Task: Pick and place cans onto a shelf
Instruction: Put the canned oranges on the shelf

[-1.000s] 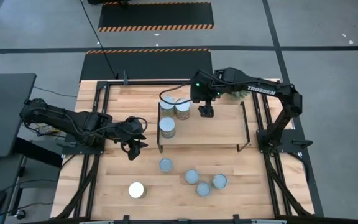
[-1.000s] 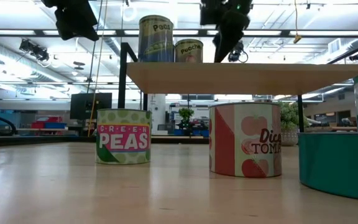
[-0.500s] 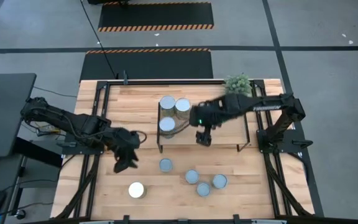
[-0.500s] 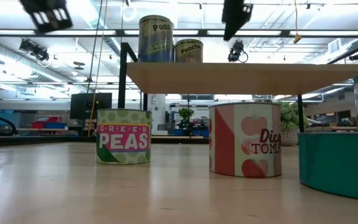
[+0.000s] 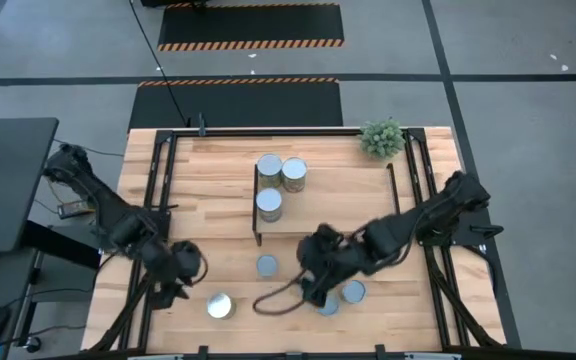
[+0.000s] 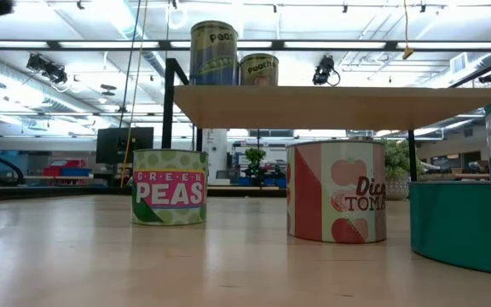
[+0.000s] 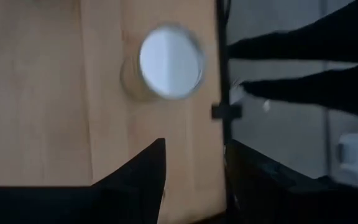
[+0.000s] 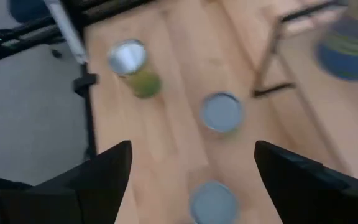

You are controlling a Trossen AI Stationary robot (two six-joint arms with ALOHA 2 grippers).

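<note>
Three cans [image 5: 280,185] already stand together on the left end of the shelf [image 5: 348,215], two at the back and one in front; the low view shows two of them up on the board with labels facing the camera. Five more are on the tabletop [image 5: 218,170] in front of the shelf: a white-topped can [image 5: 219,306] off by itself toward the front left, a pale-topped can [image 5: 266,265] just in front of the shelf's left leg, and three more close together under the right arm. The step in hand looks like the reach for the next cans, both arms at once. The left tool [image 5: 178,268] hangs above the tabletop near the white-topped can, and its wrist view shows that can's round top ahead of released, spread fingers [image 7: 148,171] holding nothing. The right tool [image 5: 318,275] hangs well above the cluster, close to the pale-topped can; its wrist view shows wide-parted fingers [image 8: 107,171], also empty, with can tops between and beyond them. Next, I judge, each tool must centre over one can, descend so the fingers straddle its sides, clench, then lift high enough to clear the shelf edge and set it down on the free right-hand part of the board, well apart from the three already there.
</note>
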